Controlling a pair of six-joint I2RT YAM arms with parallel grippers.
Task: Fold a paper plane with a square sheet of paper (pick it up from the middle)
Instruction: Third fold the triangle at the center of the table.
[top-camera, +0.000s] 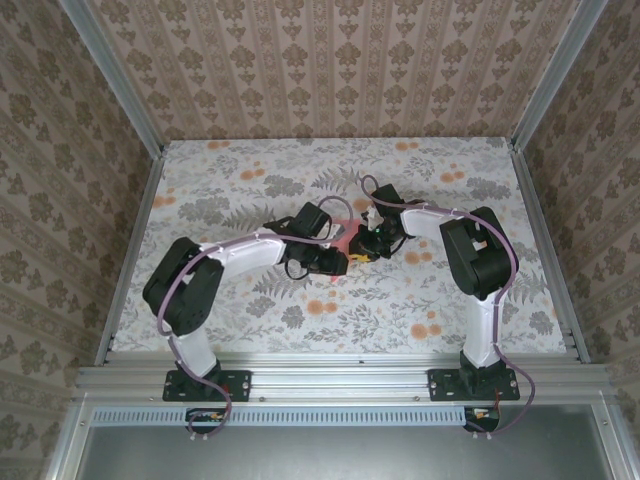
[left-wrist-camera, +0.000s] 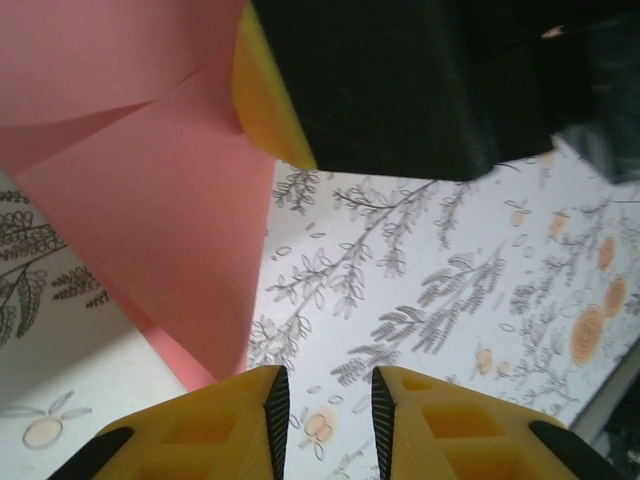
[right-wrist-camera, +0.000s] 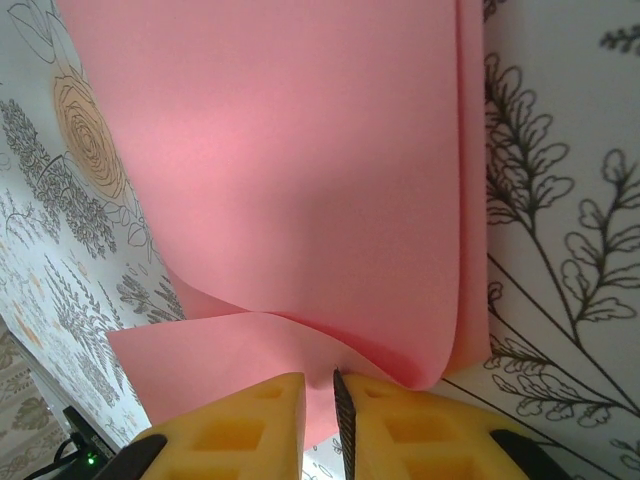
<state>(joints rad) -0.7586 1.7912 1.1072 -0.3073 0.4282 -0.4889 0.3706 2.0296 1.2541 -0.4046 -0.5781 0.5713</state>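
Floral-print desk (top-camera: 220, 180) lay beneath both arms. My right tool (right-wrist-camera: 320, 385) stood slightly open at a fold of the pink sheet of paper (right-wrist-camera: 300, 180) at mid-desk; my left tool (left-wrist-camera: 330, 390) stood narrowly parted, empty, just beside that sheet.

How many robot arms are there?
2. The left arm reaches in from the near left, the right arm from the near right; both meet at the pink paper. None seems hidden.

lite: bright, even | shadows: soft, faint | wrist cams: near stuff blurry
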